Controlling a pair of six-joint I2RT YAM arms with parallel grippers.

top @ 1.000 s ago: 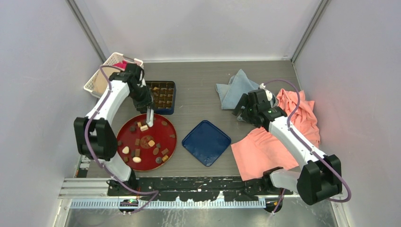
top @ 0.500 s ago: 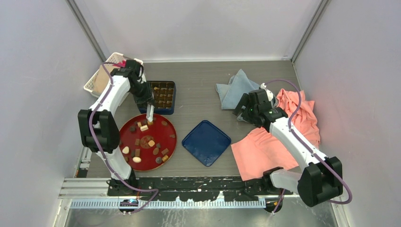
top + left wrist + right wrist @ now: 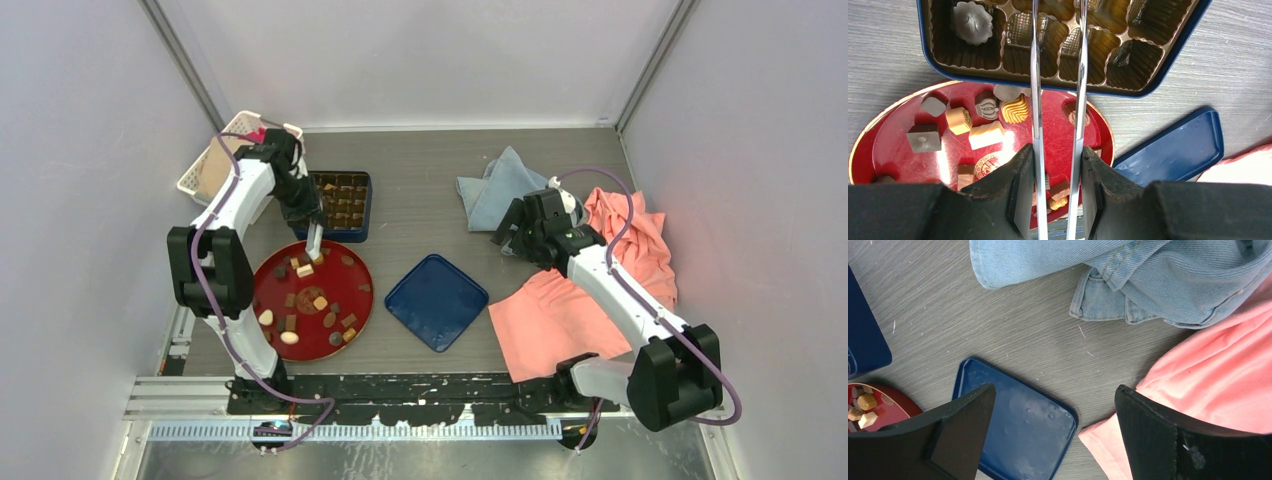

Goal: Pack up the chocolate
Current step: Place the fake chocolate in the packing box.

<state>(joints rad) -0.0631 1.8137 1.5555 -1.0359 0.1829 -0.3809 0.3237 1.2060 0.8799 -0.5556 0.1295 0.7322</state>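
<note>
Clamping slim metal tongs (image 3: pixel 1081 75) in left end effector (image 3: pixel 1058 155) over blue compartmented tin (image 3: pixel 1168 65), right end effector (image 3: pixel 1054 390) wide; could twist tongs and drop bite-sized chocolate (image 3: pixel 923 137) beside tin.

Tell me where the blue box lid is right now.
In the top view, the blue box lid lies flat mid-table, between the red plate on its left and the pink cloth on its right.

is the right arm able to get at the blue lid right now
Probably yes: the right gripper, open and empty, hangs close to the blue lid, and nothing lies on it or between them.
</note>
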